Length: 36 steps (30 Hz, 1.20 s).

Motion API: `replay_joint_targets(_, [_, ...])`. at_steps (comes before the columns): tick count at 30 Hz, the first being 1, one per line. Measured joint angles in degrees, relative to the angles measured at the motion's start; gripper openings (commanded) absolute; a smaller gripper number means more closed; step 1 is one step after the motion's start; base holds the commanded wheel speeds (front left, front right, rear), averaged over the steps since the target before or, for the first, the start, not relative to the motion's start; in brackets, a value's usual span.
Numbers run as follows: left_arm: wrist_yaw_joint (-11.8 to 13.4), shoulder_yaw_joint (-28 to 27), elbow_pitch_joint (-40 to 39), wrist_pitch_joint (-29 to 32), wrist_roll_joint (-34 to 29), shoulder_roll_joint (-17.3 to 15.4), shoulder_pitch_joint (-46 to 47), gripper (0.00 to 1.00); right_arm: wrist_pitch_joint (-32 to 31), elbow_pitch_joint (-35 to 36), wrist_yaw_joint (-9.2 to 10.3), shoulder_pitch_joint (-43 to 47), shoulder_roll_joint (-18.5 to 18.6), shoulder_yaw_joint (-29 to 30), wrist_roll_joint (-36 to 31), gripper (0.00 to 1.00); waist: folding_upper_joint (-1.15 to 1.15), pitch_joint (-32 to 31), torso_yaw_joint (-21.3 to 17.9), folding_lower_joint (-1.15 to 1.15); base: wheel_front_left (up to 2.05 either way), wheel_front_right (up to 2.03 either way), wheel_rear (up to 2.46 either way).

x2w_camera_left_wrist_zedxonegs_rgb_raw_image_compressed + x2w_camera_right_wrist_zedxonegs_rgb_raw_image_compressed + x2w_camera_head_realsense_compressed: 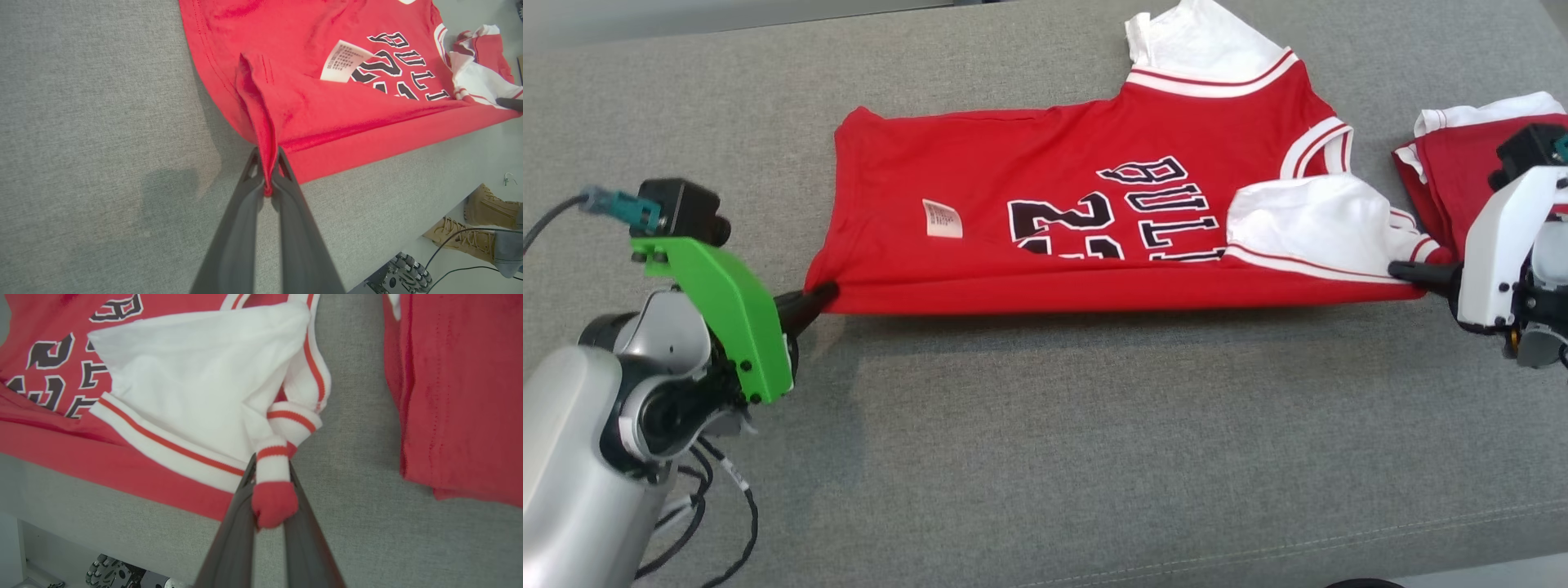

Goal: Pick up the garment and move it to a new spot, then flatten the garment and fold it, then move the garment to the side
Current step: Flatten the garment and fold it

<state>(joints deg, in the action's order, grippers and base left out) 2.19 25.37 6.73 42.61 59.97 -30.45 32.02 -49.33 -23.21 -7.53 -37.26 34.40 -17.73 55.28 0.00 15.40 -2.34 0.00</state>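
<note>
Fabric of the red-and-white jersey (1054, 180) looks light, limp. Left fingers (241, 228) pinch hem (267, 175) near its white care label (942, 219); right fingers (235, 539) pinch trim (271, 465) far from it.

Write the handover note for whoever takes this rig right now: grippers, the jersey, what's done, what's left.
Left gripper: shut on the red jersey, at its hem corner.
Right gripper: shut on the jersey's bunched corner at the sleeve end.
Jersey: spread on the grey cushion, with its near edge taut between both grippers. One white sleeve is flopped over the lettering.
Done: both near corners gripped, body mostly flat.
Left: smooth that sleeve, fold, move it aside. A second red garment lies close by the right gripper; keep clear of it.
</note>
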Motion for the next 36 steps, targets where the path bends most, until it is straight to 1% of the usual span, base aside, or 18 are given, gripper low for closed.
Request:
replay_joint_targets(3, [1.1, -0.9, -4.3, -3.8, -0.7, -1.4, -6.8, 0.0, 1.8, 3.5, 0.0, 4.9, 0.2, 0.9, 0.5, 0.0, 0.0, 0.2, -0.4, 0.0, 0.0, 0.0, 0.0])
replay_joint_targets(6, [2.2, -0.9, -8.2, -8.4, -2.8, -2.6, -15.1, 0.0, 4.6, 7.3, 0.0, 11.7, 0.9, 2.1, 1.7, 0.0, 0.0, 0.4, -0.5, 0.0, 0.0, 0.0, 0.0])
replay_joint_targets(7, [2.2, -0.9, -8.2, -8.4, -2.8, -2.6, -15.1, 0.0, 4.6, 7.3, 0.0, 11.7, 0.9, 2.1, 1.7, 0.0, 0.0, 0.4, -0.5, 0.0, 0.0, 0.0, 0.0])
replay_joint_targets(11, [4.0, -1.3, -11.2, -15.2, -2.9, -1.4, -26.0, 0.0, 9.1, 10.7, 0.0, 21.2, 1.5, 4.2, 3.1, 0.0, 0.0, 1.2, -0.4, 0.0, 0.0, 0.0, 0.0])
replay_joint_targets(15, [5.0, -0.3, -10.6, -21.1, -5.2, 1.2, -31.4, 0.0, 16.6, 11.3, -0.02, 25.6, 1.0, 6.0, 2.0, 0.0, 0.0, 2.3, -0.1, 0.0, 0.0, 0.0, 0.0])
replay_joint_targets(16, [5.3, 0.0, -10.2, -22.3, -5.9, 1.8, -31.8, 0.1, 18.7, 11.1, -0.02, 26.1, 0.7, 6.4, 1.2, 0.38, 0.0, 2.5, 0.1, 0.0, 0.0, 0.0, 0.0])
replay_joint_targets(17, [5.4, 0.4, -9.9, -23.1, -6.7, 2.1, -31.8, 0.93, 20.5, 10.9, -0.03, 26.4, 0.6, 6.5, 0.1, 1.0, 0.0, 2.7, 0.2, 0.0, 0.0, 0.0, 0.0])
replay_joint_targets(18, [5.4, 0.7, -9.6, -23.8, -7.7, 2.1, -31.7, 1.0, 20.8, 10.7, -0.02, 26.6, 0.7, 6.5, -0.2, 1.0, 0.0, 2.8, 0.4, 0.0, 0.0, 0.0, 0.0])
replay_joint_targets(20, [5.7, 0.8, -9.8, -24.6, -9.2, 2.0, -31.5, 1.0, 20.9, 11.5, -0.02, 27.1, 2.4, 5.9, -1.7, 1.0, 0.0, 2.9, 0.8, 0.0, 0.0, 0.0, 0.0])
replay_joint_targets(21, [5.9, 0.7, -10.2, -24.8, -9.8, 1.4, -31.4, 1.0, 20.5, 12.2, -0.01, 27.2, 3.2, 6.3, -1.7, 1.0, 0.0, 2.9, 0.9, 0.0, 0.0, 0.0, 0.0])
replay_joint_targets(24, [7.1, -0.5, -12.7, -24.6, -13.0, -2.1, -29.0, 1.0, 18.8, 16.6, 0.05, 25.9, 5.4, 8.1, -0.8, 1.0, 0.0, 3.6, 1.1, 0.0, 0.0, 0.0, 0.0])
replay_joint_targets(26, [7.2, -1.5, -15.7, -23.7, -13.6, -3.2, -25.6, 1.0, 17.4, 20.6, 0.04, 22.6, 6.8, 9.8, -0.2, 1.0, 0.0, 4.4, 1.1, 0.0, 0.0, 0.0, 0.0])
replay_joint_targets(29, [6.8, -1.7, -17.6, -20.8, -14.7, -3.8, -17.6, 1.0, 16.2, 22.8, 0.05, 14.6, 8.3, 12.5, -2.5, 1.0, 0.0, 6.3, 1.1, 0.0, 0.0, 0.0, 0.0])
replay_joint_targets(30, [6.8, -1.6, -17.0, -19.7, -14.7, -3.5, -14.3, 1.0, 15.1, 22.9, 0.05, 11.7, 8.1, 12.3, -3.4, 1.0, 0.0, 7.1, 1.2, 0.0, 0.0, 0.0, 0.0])
replay_joint_targets(32, [6.0, 0.0, -14.2, -16.5, -15.5, -2.4, -8.2, 1.0, 12.3, 22.1, 0.05, 5.7, 7.0, 11.1, -5.2, 1.0, 0.0, 8.9, 1.4, 0.0, 0.0, 0.0, 0.0])
replay_joint_targets(36, [3.7, 3.3, -7.0, -12.5, -17.2, 2.0, 4.5, 1.0, 9.9, 17.7, 0.05, -7.6, 4.2, 9.8, -10.0, 1.0, 0.0, 13.2, 2.3, 0.0, 0.0, 0.0, 0.0])
